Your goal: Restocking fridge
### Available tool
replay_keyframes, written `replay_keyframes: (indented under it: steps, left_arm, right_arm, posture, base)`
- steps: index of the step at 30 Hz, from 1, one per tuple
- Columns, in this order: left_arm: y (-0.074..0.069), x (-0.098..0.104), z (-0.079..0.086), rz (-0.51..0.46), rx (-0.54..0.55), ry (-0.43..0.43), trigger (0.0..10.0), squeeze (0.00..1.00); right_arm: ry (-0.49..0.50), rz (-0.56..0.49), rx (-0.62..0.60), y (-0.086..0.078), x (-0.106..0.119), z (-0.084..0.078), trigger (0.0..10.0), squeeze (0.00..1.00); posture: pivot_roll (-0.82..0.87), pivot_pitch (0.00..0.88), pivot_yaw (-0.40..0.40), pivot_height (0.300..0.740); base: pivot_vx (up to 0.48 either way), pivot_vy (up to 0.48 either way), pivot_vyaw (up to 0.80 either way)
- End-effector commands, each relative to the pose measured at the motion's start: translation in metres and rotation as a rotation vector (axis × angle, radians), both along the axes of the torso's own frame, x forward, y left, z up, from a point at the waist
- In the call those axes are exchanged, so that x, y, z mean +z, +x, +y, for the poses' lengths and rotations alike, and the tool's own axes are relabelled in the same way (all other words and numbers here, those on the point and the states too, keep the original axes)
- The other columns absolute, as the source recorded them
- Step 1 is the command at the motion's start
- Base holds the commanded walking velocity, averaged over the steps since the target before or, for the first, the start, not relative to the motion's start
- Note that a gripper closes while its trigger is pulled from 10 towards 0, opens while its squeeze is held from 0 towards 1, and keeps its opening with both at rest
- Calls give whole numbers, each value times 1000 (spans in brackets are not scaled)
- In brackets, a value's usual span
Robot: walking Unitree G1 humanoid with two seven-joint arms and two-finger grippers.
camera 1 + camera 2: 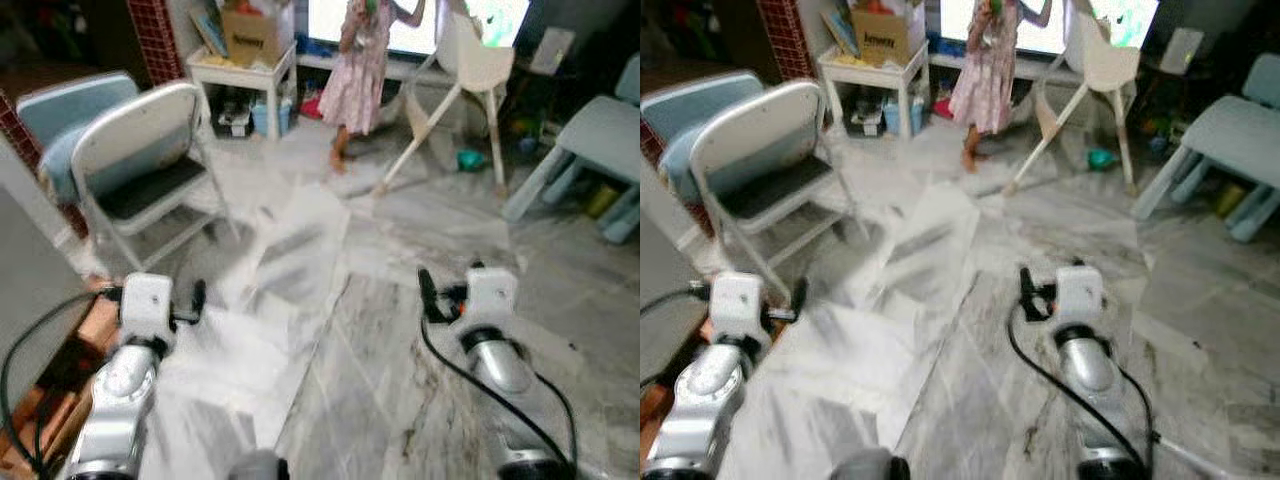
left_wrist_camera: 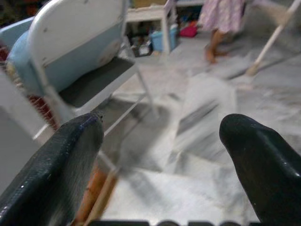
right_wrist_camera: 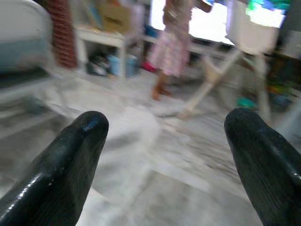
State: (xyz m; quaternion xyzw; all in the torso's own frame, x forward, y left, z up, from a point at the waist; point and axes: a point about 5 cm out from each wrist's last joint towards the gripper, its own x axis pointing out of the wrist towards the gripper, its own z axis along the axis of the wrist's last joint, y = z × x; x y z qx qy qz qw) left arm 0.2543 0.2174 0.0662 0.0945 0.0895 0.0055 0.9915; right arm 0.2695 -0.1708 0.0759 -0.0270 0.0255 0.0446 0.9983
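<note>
My left gripper (image 2: 160,129) is open, its two black fingers (image 2: 66,160) spread wide with nothing between them. It is held low over the marble floor (image 1: 400,330), facing a folding chair. My right gripper (image 3: 164,125) is open and empty too, pointing across the floor toward a person at the far side of the room. Both silver arms, left (image 1: 125,385) and right (image 1: 495,360), reach forward at about the same height. All views are blurred.
A grey folding chair (image 1: 140,170) stands close at front left, with wooden slats (image 1: 95,325) beside my left arm. Farther off are a white side table (image 1: 245,70) with a cardboard box (image 1: 255,35), a person in a pink dress (image 1: 360,75), a high chair (image 1: 465,70) and pale blue chairs (image 1: 600,140).
</note>
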Motion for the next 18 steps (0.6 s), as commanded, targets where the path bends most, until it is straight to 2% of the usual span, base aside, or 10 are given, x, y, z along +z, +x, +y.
replay_keyframes:
  steps: [1, 2, 5, 9, 18]
  left_arm:
    - [0, 1, 0, -10, 2, 11, 10000, 0]
    - [0, 1, 0, -10, 4, 9, 10000, 0]
    - [0, 0, -1, -9, 6, 1, 10000, 0]
    - [-2, -2, -3, -2, 4, -4, 10000, 0]
    - [-5, -5, -3, 13, 4, -15, 10000, 0]
  right_arm:
    - [-9, -15, -5, 1, 4, -6, 10000, 0]
    - [-6, -14, -7, 1, 4, -7, 10000, 0]
    - [1, -3, -10, 3, 3, -9, 10000, 0]
    - [-15, -14, 6, 6, 5, -8, 10000, 0]
    - [-4, -14, 8, 9, 5, -7, 10000, 0]
  posture:
    - [11, 0, -5, 740]
    - [11, 0, -7, 740]
    - [15, 0, -13, 740]
    - [20, 0, -17, 740]
    - [23, 0, -18, 740]
  base:
    - [0, 454, 800]
    - [0, 450, 800]
    - [0, 431, 0]
    - [-302, 377, 0]
    - [-325, 356, 760]
